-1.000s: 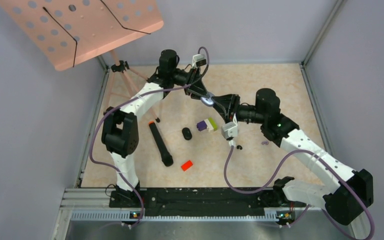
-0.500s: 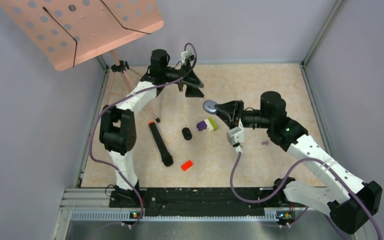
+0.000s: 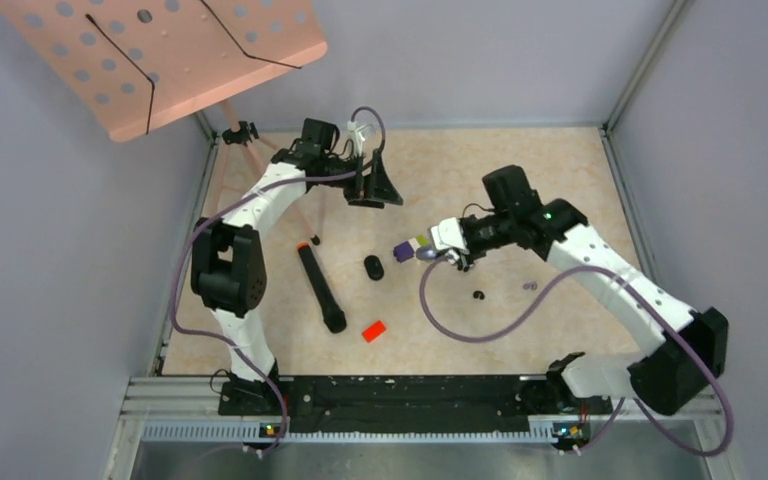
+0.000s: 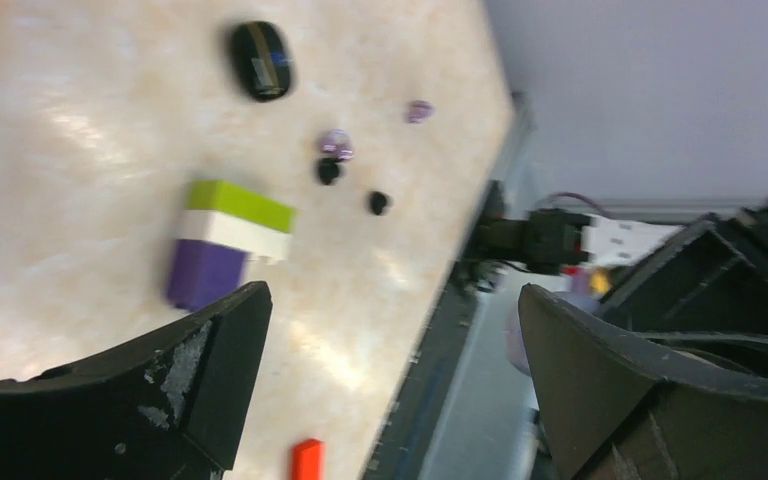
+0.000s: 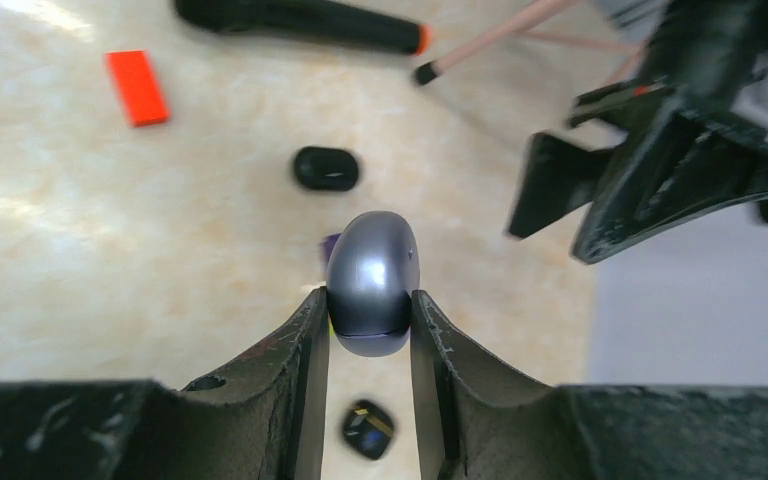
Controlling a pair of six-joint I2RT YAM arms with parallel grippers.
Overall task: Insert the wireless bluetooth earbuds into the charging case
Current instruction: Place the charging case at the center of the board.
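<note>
The right hand (image 5: 370, 300) has swung down from its mid-air meeting with the left hand (image 4: 390, 300) and now hangs well above the worktop (image 5: 80, 250). It clamps the pale purple charging case (image 5: 372, 265) between both fingers, and the lid looks closed. The left hand has drawn back and stands wide, holding nothing. I judge that the case has passed wholly to the right arm, but with it shut and no bud inside, insertion has not begun. Only the left wrist view shows the earbuds (image 4: 336, 144) clearly: two pale purple and two black, lying loose well ahead of that hand, past the colour-banded block (image 4: 230, 235). The right wrist view shows a rounded black object with a gold mark beneath its hand, too big for a bud, and a black case (image 5: 326, 168) ahead of its fingertips.
</note>
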